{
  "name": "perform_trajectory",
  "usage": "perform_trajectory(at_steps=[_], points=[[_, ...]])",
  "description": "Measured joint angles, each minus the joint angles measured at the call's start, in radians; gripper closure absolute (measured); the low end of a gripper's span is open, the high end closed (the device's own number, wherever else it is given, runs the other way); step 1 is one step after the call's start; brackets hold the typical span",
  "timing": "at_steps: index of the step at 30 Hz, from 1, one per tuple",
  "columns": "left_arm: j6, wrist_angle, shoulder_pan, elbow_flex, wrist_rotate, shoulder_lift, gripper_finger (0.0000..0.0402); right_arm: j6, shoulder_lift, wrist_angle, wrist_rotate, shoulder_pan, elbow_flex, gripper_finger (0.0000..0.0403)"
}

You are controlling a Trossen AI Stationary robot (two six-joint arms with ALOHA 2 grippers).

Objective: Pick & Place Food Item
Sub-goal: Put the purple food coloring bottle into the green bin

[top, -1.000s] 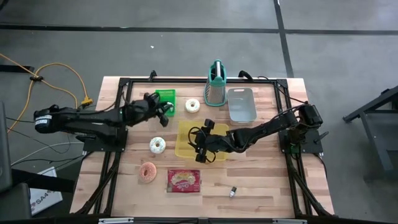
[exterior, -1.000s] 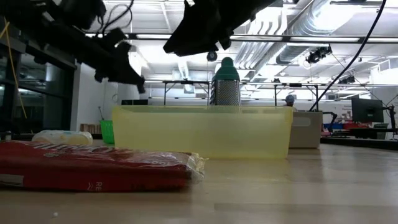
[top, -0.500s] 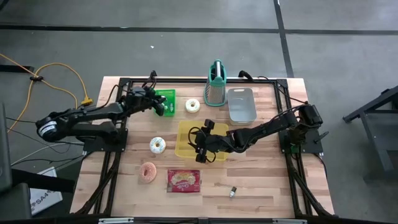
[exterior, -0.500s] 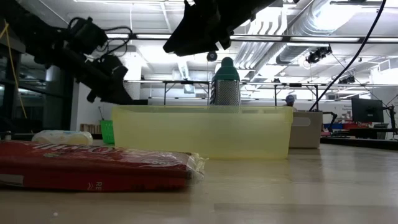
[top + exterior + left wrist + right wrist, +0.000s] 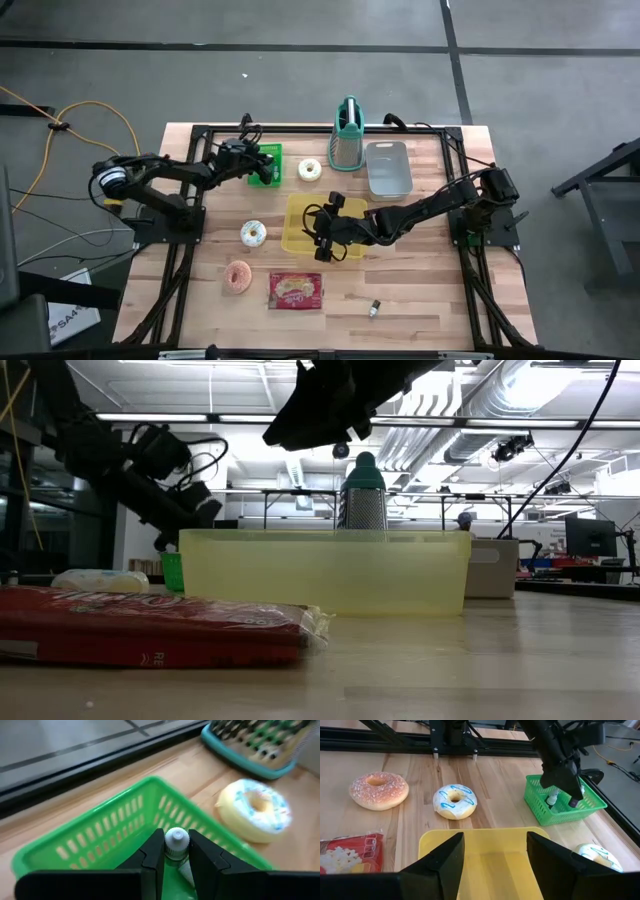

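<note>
Left gripper (image 5: 176,851) clamped on small white-capped tube (image 5: 176,841) over green plastic mesh basket (image 5: 100,832), right gripper (image 5: 495,851) half open above yellow plastic bin (image 5: 492,857)

The right hand (image 5: 322,232) hangs over the yellow bin (image 5: 292,222); bare table (image 5: 430,280) lies beside it.

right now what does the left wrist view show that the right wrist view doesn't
Only the left wrist view shows the left gripper shut on a small white-capped tube, plus the teal base of the grater.

Only the right wrist view shows the sugared donut, the blue-drizzled donut, the red snack packet and the yellow tray under the open right gripper.

Both show the green basket and the white-frosted donut.
</note>
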Motion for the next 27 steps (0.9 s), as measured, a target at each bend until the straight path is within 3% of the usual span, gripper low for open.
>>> perform_trajectory(at_steps=[27], points=[[0.010,0.006,0.022,0.002,-0.003,0.010,0.0308,0.000,0.000,-0.001,0.000,0.000,0.000,0.0202]])
